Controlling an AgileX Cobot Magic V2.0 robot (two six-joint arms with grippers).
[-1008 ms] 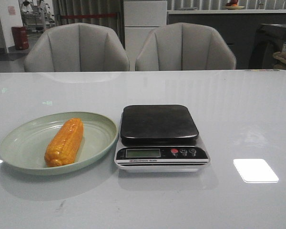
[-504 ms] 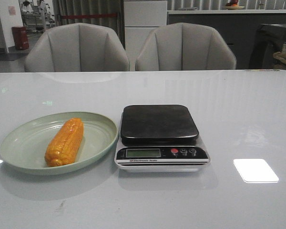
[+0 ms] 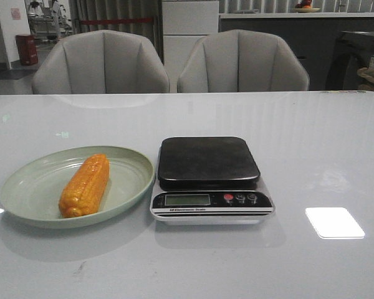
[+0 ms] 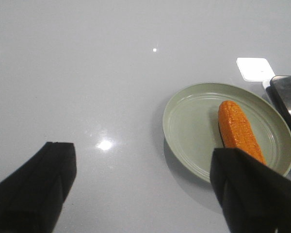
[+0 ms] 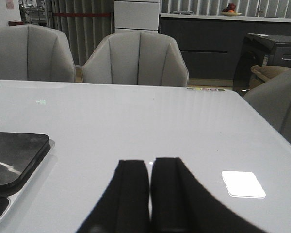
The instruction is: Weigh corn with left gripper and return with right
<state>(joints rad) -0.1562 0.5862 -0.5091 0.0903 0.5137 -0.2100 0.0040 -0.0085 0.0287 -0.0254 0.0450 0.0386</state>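
Note:
The orange-yellow corn (image 3: 85,185) lies lengthwise in a pale green plate (image 3: 25,193) at the left of the table. It also shows in the left wrist view (image 4: 238,129), on the plate (image 4: 189,121). A scale (image 3: 210,205) with a black platform (image 3: 207,161) stands right of the plate, platform bare. My left gripper (image 4: 143,165) is open wide and empty above the table, short of the plate, one finger (image 4: 252,194) overlapping the corn's near end in view. My right gripper (image 5: 150,167) is partly open and empty over the table, right of the scale (image 5: 12,158). Neither gripper shows in the front view.
Two grey chairs (image 3: 103,62) (image 3: 242,61) stand behind the table's far edge. A bright light patch (image 3: 334,222) reflects on the glossy tabletop right of the scale. The scale's display (image 3: 187,200) and buttons (image 3: 239,198) face the front.

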